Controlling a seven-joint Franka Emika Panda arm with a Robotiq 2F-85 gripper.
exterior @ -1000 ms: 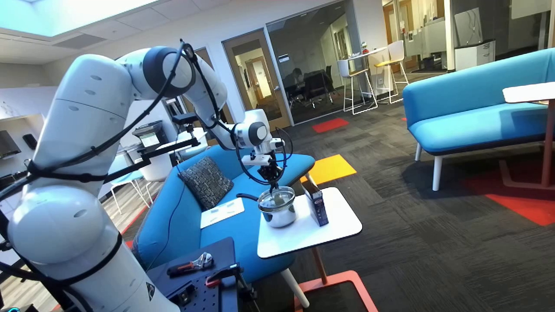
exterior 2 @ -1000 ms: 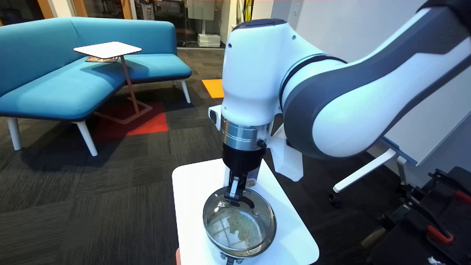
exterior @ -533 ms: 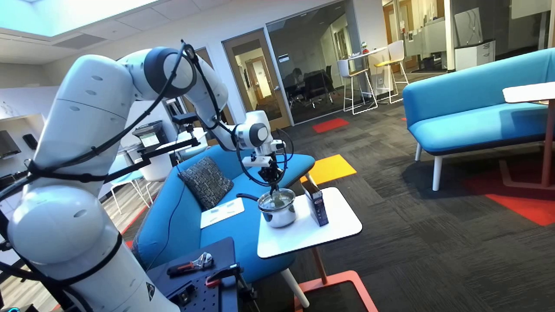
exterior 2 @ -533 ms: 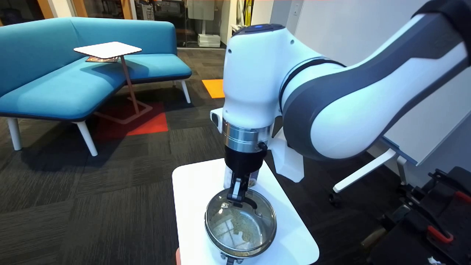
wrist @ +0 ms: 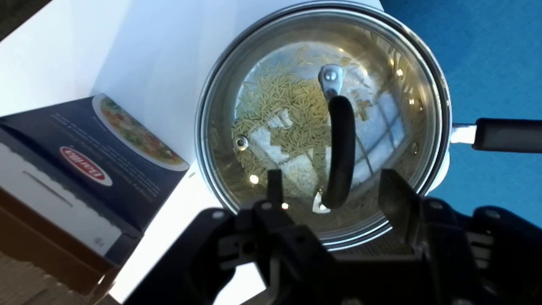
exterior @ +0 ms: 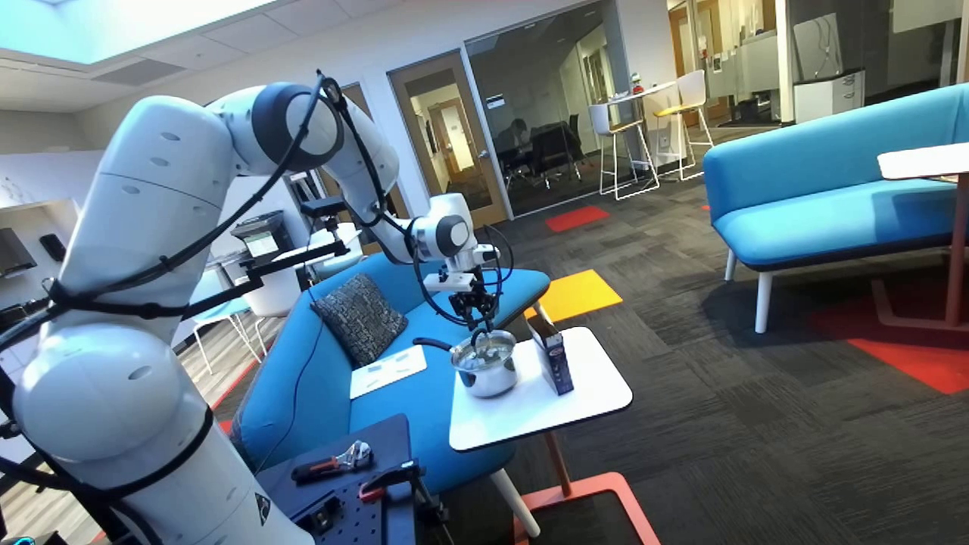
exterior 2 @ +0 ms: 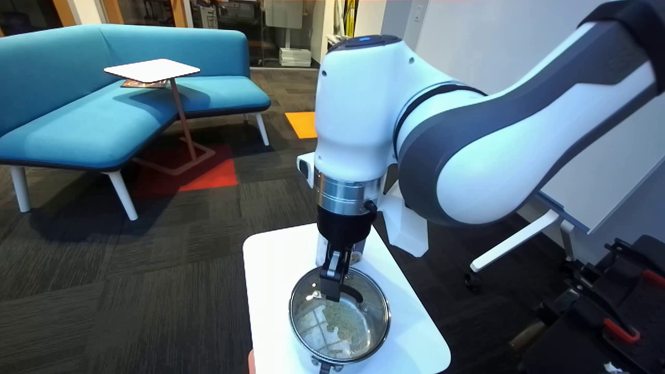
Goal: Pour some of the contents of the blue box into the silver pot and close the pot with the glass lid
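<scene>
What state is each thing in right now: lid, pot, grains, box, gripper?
lid: on the pot, looks seated flat
pot: upright on the table, covered
grains: loose inside the pot, seen through the glass
box: standing upright, top open, beside the pot
gripper: open around the lid's handle, not gripping it

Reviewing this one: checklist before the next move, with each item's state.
1. Grains in the silver pot: ok, visible through the glass lid.
2. Lid over the pot: ok.
3. Lid seated all the way round: cannot tell, part of its edge is hidden.
4. Pincer open: ok, the wrist view shows gaps on both sides of the lid's black handle.
5. Pincer lifted clear: not ok, it straddles the handle.
6. Blue box upright on the white table: ok.
</scene>
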